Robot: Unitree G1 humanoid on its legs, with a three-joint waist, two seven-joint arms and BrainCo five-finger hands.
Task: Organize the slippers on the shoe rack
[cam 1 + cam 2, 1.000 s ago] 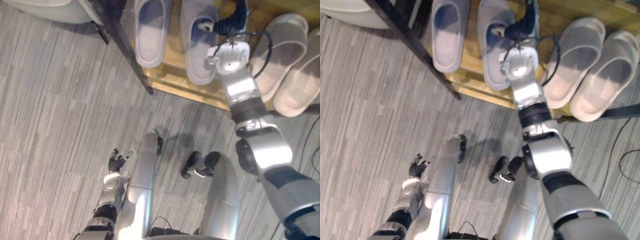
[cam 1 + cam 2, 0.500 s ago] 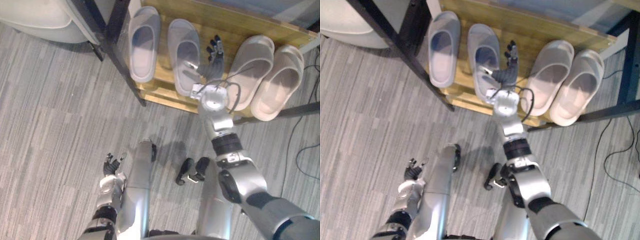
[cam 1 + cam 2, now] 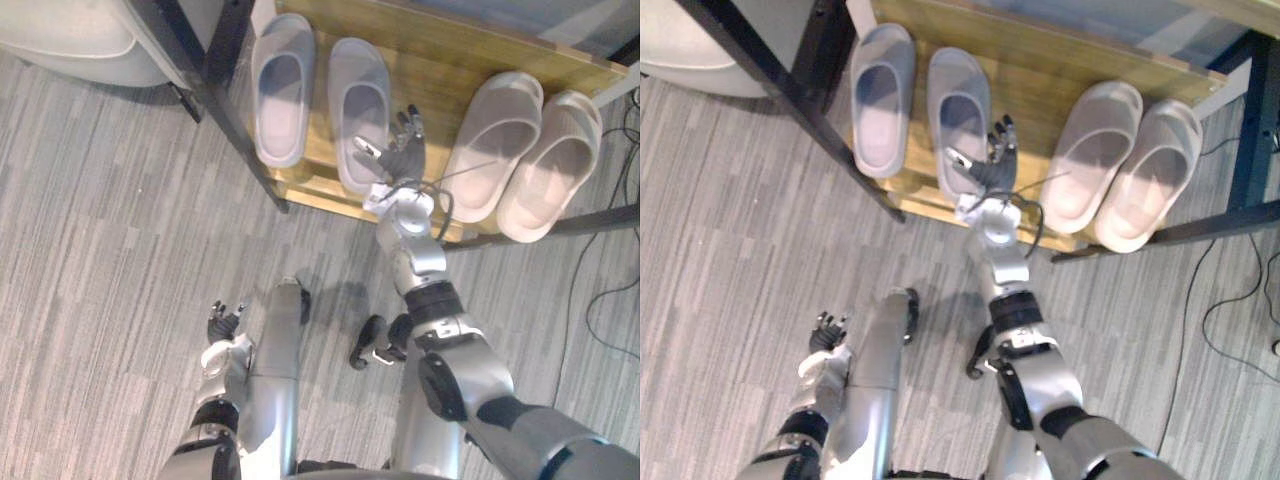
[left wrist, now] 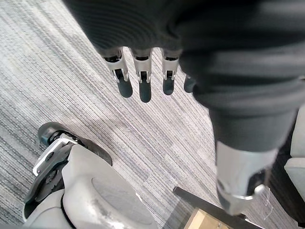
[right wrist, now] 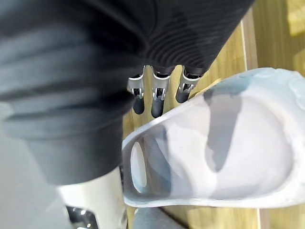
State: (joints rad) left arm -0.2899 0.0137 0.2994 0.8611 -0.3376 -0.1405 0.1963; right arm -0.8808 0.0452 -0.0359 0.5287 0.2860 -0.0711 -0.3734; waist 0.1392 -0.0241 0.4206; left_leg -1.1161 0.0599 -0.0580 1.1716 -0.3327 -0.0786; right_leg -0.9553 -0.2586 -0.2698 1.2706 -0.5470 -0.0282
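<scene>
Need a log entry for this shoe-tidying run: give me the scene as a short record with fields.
rack: wooden shelf in a dark frame
shelf, robot's left: two grey slippers, side by side
shelf, robot's right: two beige slippers, side by side
right hand: open, fingers straight, over the shelf in the gap between the two pairs, close beside the nearer grey slipper; contact unclear
left hand: open, holding nothing, low over the carpet
slippers off the rack: none seen
</scene>
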